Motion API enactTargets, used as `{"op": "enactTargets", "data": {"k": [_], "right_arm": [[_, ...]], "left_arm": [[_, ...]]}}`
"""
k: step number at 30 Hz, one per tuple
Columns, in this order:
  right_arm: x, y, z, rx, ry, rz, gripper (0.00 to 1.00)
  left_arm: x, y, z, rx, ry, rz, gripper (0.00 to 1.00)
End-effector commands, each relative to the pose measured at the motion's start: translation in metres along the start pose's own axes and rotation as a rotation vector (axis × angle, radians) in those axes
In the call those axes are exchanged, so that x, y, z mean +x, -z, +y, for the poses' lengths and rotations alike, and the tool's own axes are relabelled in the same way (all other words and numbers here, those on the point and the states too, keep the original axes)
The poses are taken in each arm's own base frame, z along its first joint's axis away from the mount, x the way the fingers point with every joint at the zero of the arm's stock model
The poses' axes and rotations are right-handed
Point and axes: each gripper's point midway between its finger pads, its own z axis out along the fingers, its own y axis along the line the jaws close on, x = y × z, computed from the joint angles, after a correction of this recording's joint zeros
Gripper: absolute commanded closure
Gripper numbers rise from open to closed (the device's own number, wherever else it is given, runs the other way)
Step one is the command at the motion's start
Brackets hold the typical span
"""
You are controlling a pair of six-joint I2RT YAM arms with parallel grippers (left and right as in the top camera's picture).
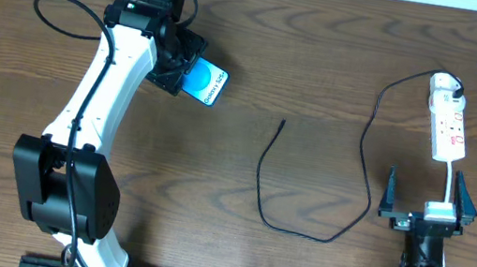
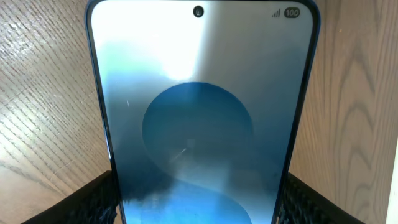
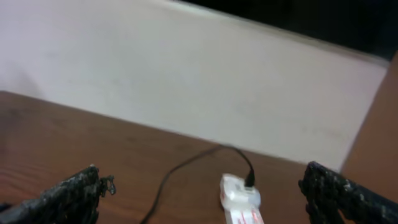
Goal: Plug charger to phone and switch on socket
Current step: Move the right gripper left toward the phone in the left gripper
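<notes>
The phone (image 1: 206, 81) with its lit blue screen is held up over the back left of the table. My left gripper (image 1: 189, 73) is shut on it. In the left wrist view the phone (image 2: 199, 112) fills the frame, with a black finger (image 2: 93, 202) pressed against each long edge. The socket (image 1: 447, 125) is a white strip with red markings at the back right. The charger (image 1: 262, 180) runs from its white plug in the socket's far end in a long loop to a free tip at mid-table. My right gripper (image 1: 427, 187) stands open just in front of the socket (image 3: 239, 202), touching nothing.
The left arm's white links (image 1: 98, 94) stretch from the front left base toward the phone. A thick black robot cable (image 1: 58, 7) loops at the back left. The table's far edge meets a pale wall (image 3: 186, 74).
</notes>
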Motion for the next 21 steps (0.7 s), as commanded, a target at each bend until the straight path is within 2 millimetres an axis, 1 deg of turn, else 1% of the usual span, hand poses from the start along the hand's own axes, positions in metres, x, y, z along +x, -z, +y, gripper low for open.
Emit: {"op": "enactTargets", "data": {"k": [1, 5, 7, 8, 12, 14, 15, 16, 17, 19, 20, 21], "right_arm": [[-0.010, 0.000, 0.009, -0.058, -0.009, -0.024, 0.01], [-0.015, -0.006, 0.007, -0.069, -0.020, 0.029, 0.01], [-0.017, -0.015, 0.005, -0.082, -0.030, 0.085, 0.01], [-0.018, -0.020, 0.006, -0.097, -0.035, 0.116, 0.01], [-0.024, -0.055, 0.018, -0.240, -0.057, 0.252, 0.01], [-0.028, -0.080, 0.033, -0.374, -0.104, 0.314, 0.01], [-0.030, -0.086, 0.038, -0.419, -0.121, 0.328, 0.01], [-0.032, -0.099, 0.049, -0.507, -0.157, 0.353, 0.01], [-0.034, -0.107, 0.056, -0.573, -0.186, 0.368, 0.01], [-0.039, -0.127, 0.074, -0.727, -0.305, 0.405, 0.01], [-0.042, -0.132, 0.078, -0.760, -0.338, 0.409, 0.01], [-0.047, -0.144, 0.087, -0.853, -0.430, 0.417, 0.01]], "left_arm": [[-0.004, 0.017, -0.006, 0.041, -0.007, -0.025, 0.93], [-0.004, 0.017, -0.006, 0.042, -0.007, -0.024, 0.92], [-0.004, 0.017, -0.006, 0.042, -0.007, -0.024, 0.92], [-0.004, 0.017, -0.006, 0.042, -0.007, -0.024, 0.92], [-0.004, 0.017, -0.006, 0.042, -0.007, -0.024, 0.92], [-0.004, 0.017, -0.006, 0.042, -0.007, -0.024, 0.92], [-0.004, 0.017, -0.006, 0.042, -0.007, -0.024, 0.93], [-0.004, 0.017, -0.006, 0.042, -0.007, -0.024, 0.92], [-0.004, 0.017, -0.006, 0.042, -0.007, -0.024, 0.93], [-0.004, 0.017, -0.006, 0.042, -0.007, -0.024, 0.92], [-0.004, 0.017, -0.006, 0.042, -0.007, -0.024, 0.93], [-0.004, 0.017, -0.006, 0.042, -0.006, -0.024, 0.92]]}}
